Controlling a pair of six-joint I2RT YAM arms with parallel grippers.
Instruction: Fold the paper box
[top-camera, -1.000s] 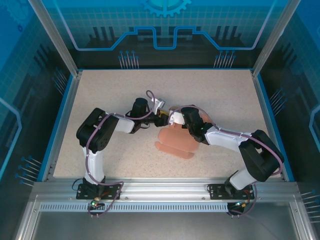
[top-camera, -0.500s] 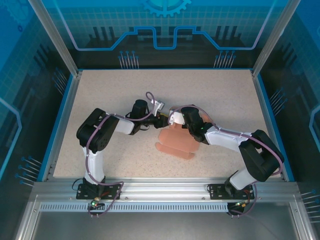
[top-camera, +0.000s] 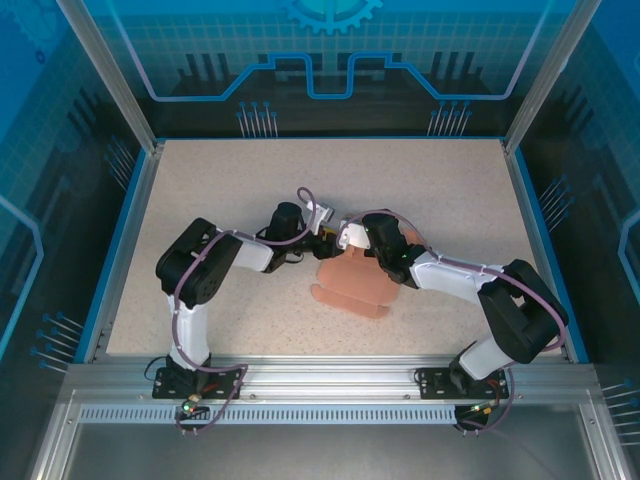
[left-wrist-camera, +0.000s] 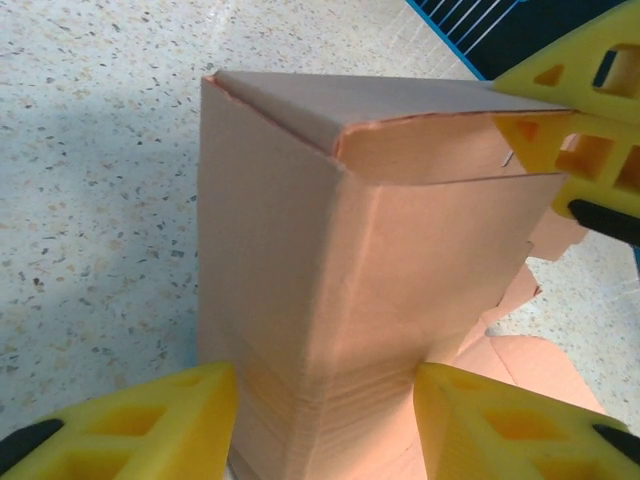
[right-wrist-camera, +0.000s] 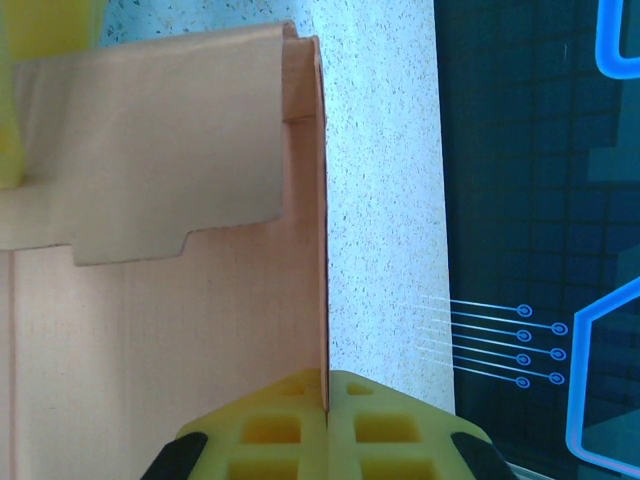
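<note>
The paper box (top-camera: 350, 285) is salmon-pink card lying mid-table, with one end folded up between the two grippers. In the left wrist view a raised corner of the box (left-wrist-camera: 330, 250) stands between my left gripper (left-wrist-camera: 325, 370). Its yellow pads (left-wrist-camera: 470, 420) stand part open on either side of the card, and the card is creased there. My right gripper (right-wrist-camera: 327, 375) is shut on the thin edge of an upright wall of the box (right-wrist-camera: 160, 300). From above, the left gripper (top-camera: 325, 240) and right gripper (top-camera: 345, 240) meet at the box's far end. The right gripper's fingers (left-wrist-camera: 590, 130) hold the far top corner.
The speckled tabletop (top-camera: 230, 170) is bounded by a blue rim (top-camera: 125, 240) and metal posts. Both arms bend inward toward the middle, and the box's flat tabbed flaps (top-camera: 345, 300) spread toward the near side.
The left arm's wrist has shifted slightly right, toward the box. The right arm and the flat part of the box have stayed put.
</note>
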